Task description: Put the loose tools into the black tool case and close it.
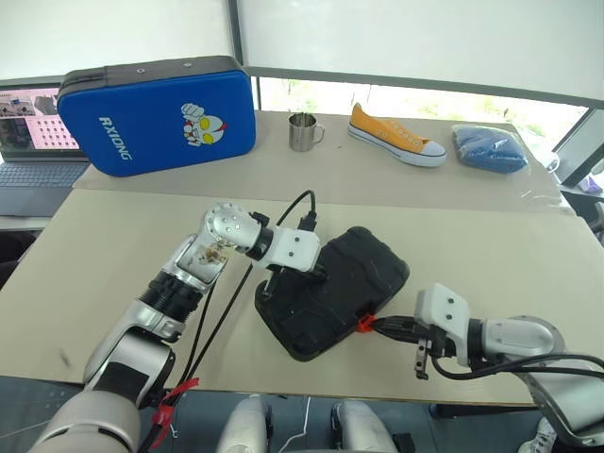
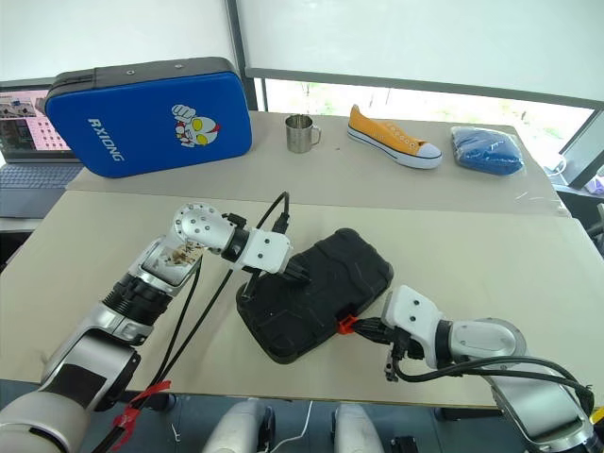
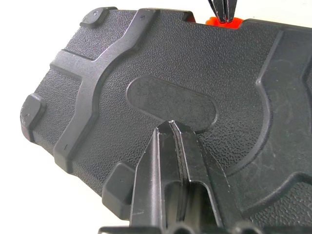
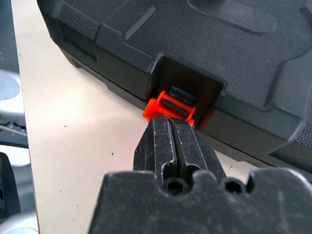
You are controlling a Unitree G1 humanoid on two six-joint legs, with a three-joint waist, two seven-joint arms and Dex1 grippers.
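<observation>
Closed black tool case (image 1: 332, 293) — orange latch (image 4: 169, 108) at right gripper (image 4: 170, 122) tips

The flat black moulded-plastic tool case (image 1: 332, 293) lies shut, its textured lid directly under the pressed-together fingers (image 3: 170, 146) of the left gripper (image 1: 316, 271). The right gripper (image 4: 170, 127) has its fingers (image 4: 161, 141) closed tip-to-tip against the case's orange latch (image 4: 170, 108), blocked ahead by the case wall. Beside and below those fingers, bare beige table (image 4: 83, 146) lies open. Well beyond the left fingers stand a large blue cartoon-printed case (image 1: 156, 115), steel mug (image 1: 303, 132) and orange sneaker (image 1: 396, 136).
</observation>
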